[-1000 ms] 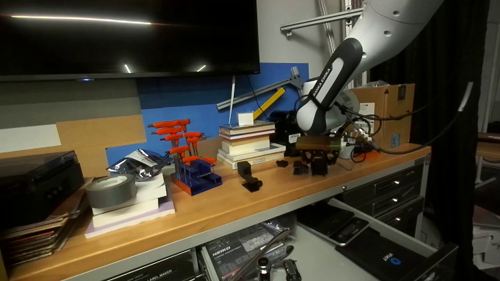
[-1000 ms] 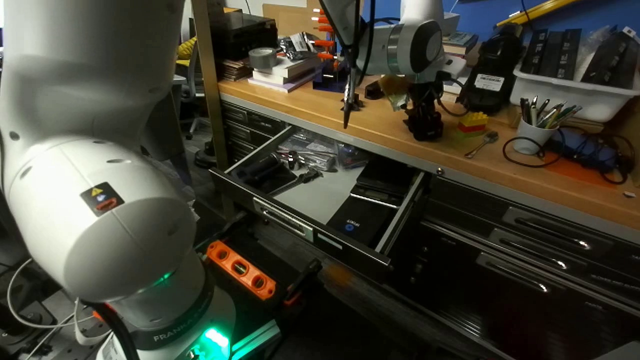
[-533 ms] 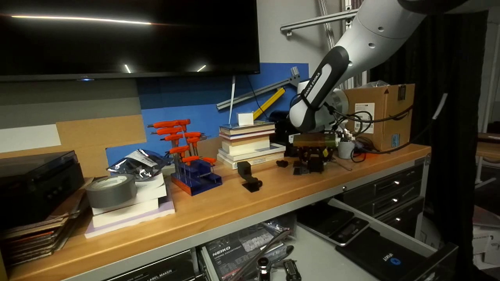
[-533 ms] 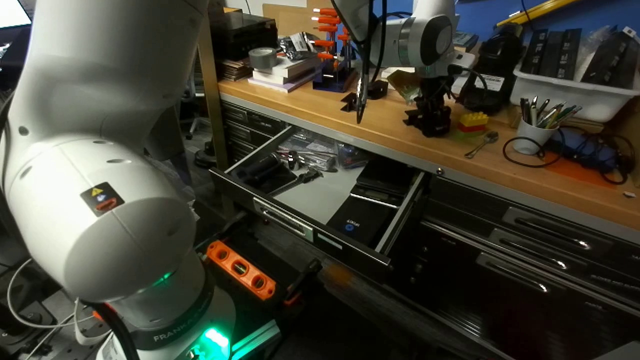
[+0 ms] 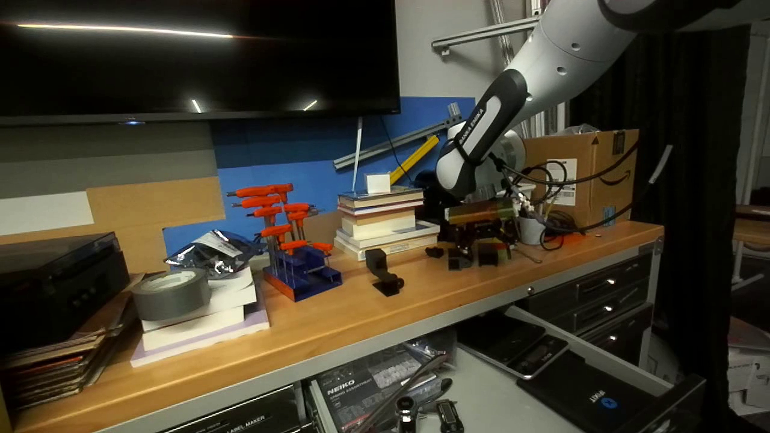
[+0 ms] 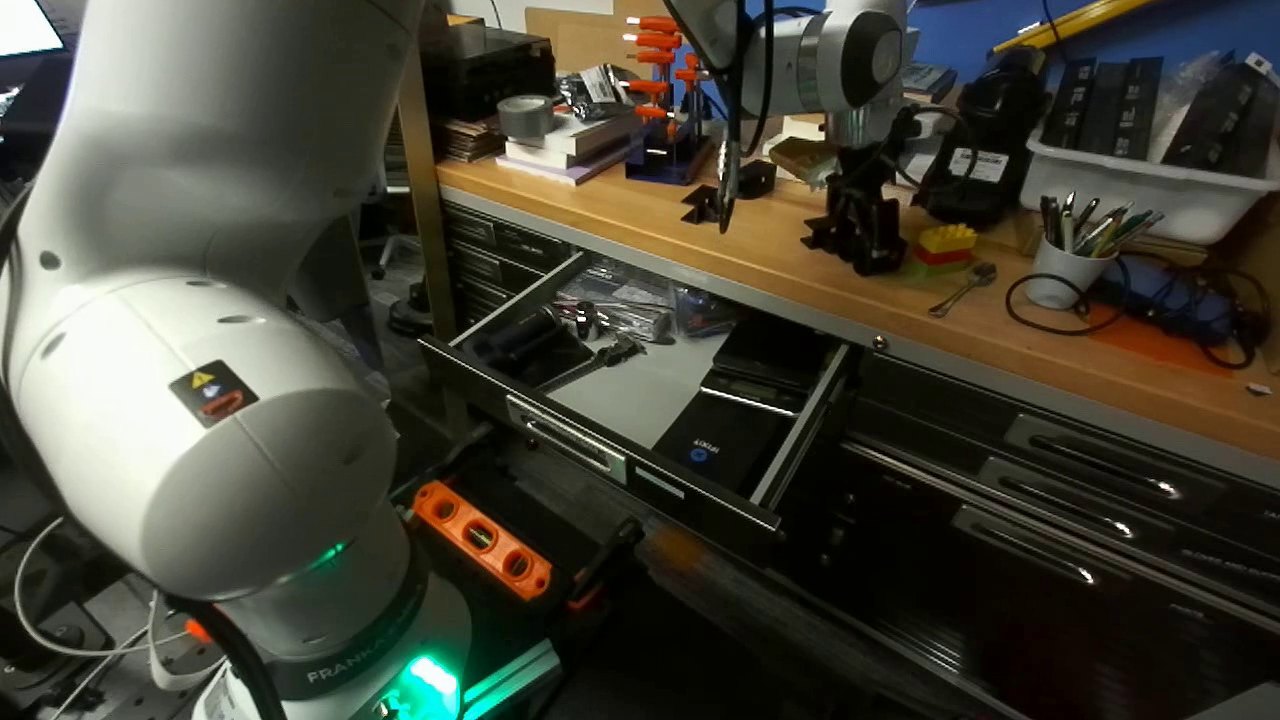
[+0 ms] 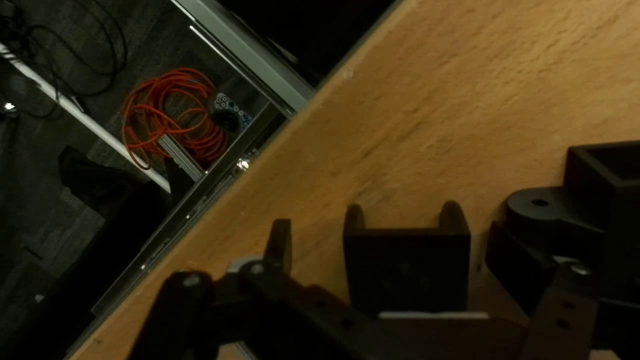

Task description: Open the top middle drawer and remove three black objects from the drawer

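So, in an exterior view a chunky black piece (image 5: pixel 377 261) sits on the worktop (image 5: pixel 337 319), then a smaller black lump (image 5: pixel 434 251). Next along, the tool (image 7: pixel 407 242), fingers spread wide, gripping nothing; wrist view shows a black block (image 7: pixel 407 275) between them. Drawer (image 5: pixel 502 391) is pulled out, lower right.

Pronged black block (image 7: pixel 407 272) shows in wrist view b/w the spread jaws of the gripper (image 7: pixel 419 245), wood tabletop (image 7: pixel 450 125) behind it. Visible gap b/w block & the finger (image 7: pixel 278 247) L of it (other finger blends into the dark R of the block, can't tell where its tip ends). R of block, near it: black piece (image 7: pixel 590 200) w/ a rounded tab & hole, cut off by frame edge. Upper L of block, well apart: grey metal rail (image 7: pixel 252 53), then orange cable coil (image 7: pixel 162 117) & white pole (image 7: pixel 100 131) against dark floor (image 7: pixel 30 190).
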Motion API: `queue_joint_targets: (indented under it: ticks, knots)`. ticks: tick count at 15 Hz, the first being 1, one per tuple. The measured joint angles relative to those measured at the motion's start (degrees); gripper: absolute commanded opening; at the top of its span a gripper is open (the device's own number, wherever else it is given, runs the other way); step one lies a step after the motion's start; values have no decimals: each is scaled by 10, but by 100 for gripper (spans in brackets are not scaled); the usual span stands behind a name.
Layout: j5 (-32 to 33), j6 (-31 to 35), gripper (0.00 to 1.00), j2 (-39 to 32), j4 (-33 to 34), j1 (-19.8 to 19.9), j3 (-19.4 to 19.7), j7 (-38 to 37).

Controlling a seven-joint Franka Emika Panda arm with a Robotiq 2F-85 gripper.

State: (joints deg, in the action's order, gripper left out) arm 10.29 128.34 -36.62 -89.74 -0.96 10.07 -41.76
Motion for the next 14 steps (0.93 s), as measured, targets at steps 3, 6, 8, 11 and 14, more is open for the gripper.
queue_joint_targets:
  ticks: [3, 6, 8, 11, 14]
  knots:
    - [10, -48, 100, 10, 0, -11, 1, 15]
    - [21, -72, 100, 42, -21, -21, 0, 40]
    - [34, -79, 100, 79, -57, -28, -1, 63]
    - [56, -78, 100, 150, -139, -35, -9, 112]
    - [60, -59, 100, 225, -232, -33, -25, 183]
